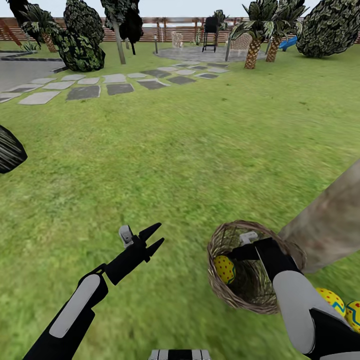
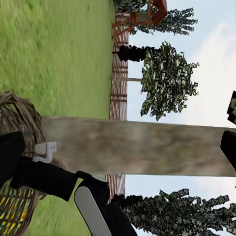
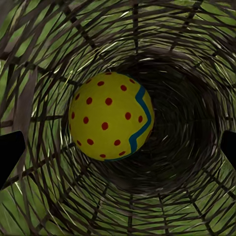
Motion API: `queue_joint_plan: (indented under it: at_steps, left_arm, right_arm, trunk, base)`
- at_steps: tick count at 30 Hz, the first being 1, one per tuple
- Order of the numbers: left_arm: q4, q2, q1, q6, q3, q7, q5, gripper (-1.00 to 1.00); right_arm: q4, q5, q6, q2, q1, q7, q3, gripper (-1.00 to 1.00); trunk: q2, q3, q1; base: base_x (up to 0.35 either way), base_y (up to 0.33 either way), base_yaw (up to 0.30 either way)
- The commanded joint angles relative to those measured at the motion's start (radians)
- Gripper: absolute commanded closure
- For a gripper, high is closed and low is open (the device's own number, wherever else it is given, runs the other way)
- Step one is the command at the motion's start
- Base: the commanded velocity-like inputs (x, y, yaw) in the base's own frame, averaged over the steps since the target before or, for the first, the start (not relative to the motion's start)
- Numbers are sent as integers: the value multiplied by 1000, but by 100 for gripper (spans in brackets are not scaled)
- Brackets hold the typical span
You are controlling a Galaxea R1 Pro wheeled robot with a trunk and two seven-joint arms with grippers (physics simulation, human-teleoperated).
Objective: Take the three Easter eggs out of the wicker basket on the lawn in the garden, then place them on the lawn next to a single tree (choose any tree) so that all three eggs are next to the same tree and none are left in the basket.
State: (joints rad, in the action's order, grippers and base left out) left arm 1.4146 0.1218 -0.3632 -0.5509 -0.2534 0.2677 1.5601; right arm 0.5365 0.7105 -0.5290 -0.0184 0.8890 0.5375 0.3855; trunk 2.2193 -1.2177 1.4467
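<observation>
Inside the wicker basket (image 3: 44, 64), one egg (image 3: 110, 116) lies ahead of the right claw's spread fingers (image 3: 10, 155).

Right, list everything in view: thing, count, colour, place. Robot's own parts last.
Easter eggs: three, yellow with red dots; one inside the wicker basket, two on the lawn by the tree.
wicker basket: one, brown, lawn, beside tree.
tree: one, grey-brown trunk, right of basket.
lawn: green.
stepping stones: grey, far left.
fence: brown, far edge.
palms: two, far right.
left gripper: black, fingers open, over grass.
right gripper: inside basket, fingers spread.
</observation>
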Motion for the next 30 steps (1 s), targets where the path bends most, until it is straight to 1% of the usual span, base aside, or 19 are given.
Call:
queue_joint_plan:
  at_steps: [1, 7, 9, 13, 30]
  left_arm:
    - [0, 1, -1, -3, -1, 1, 6, -100]
    - [0, 0, 0, -3, -1, 1, 6, -100]
    - [0, 0, 0, -3, -1, 1, 6, -100]
    - [0, -1, 0, -3, -1, 1, 6, -100]
    - [-1, 0, -1, -3, -1, 1, 6, -100]
  right_arm:
    - [2, 10, -1, 1, 1, 10, 6, -100]
    - [9, 10, 5, 1, 1, 10, 6, -100]
    - [17, 9, 32, -3, 1, 10, 7, -100]
    - [22, 8, 46, -3, 1, 10, 7, -100]
    - [26, 7, 49, -5, 1, 14, 7, -100]
  trunk:
    - [8, -4, 4]
    - [50, -23, 27]
    - [64, -29, 34]
    - [92, -42, 50]
    - [211, -95, 115]
  base:
    - [0, 0, 0]
    - [0, 0, 0]
    - [0, 0, 0]
    - [0, 0, 0]
    - [0, 0, 0]
